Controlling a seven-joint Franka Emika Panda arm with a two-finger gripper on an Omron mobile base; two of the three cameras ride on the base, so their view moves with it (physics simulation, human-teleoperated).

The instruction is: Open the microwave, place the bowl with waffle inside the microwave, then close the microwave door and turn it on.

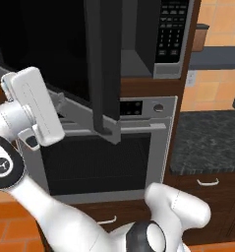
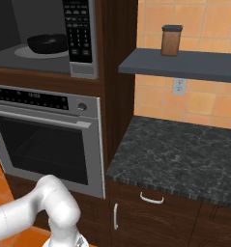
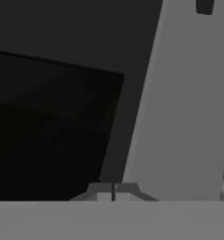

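Note:
The microwave (image 2: 80, 67) stands open above the oven. The black bowl (image 2: 48, 43) sits inside it on the round turntable plate, and its rim hides the waffle. The microwave door (image 1: 45, 49) is swung out toward me, its dark edge and long bar handle (image 1: 104, 69) standing upright in the left base view. My white hand (image 1: 34, 103) is at the outer side of that door, low and left. In the hand view my gripper (image 3: 113, 193) is shut with nothing between its tips, facing the door's dark glass (image 3: 48, 122) and grey frame (image 3: 183, 108) at close range.
A silver oven (image 2: 39, 140) with a bar handle sits right below the microwave. To the right lie a dark stone counter (image 2: 175, 154) over brown drawers and a grey shelf (image 2: 184, 62) carrying a brown jar (image 2: 171, 40). The keypad (image 2: 79, 26) is at the microwave's right.

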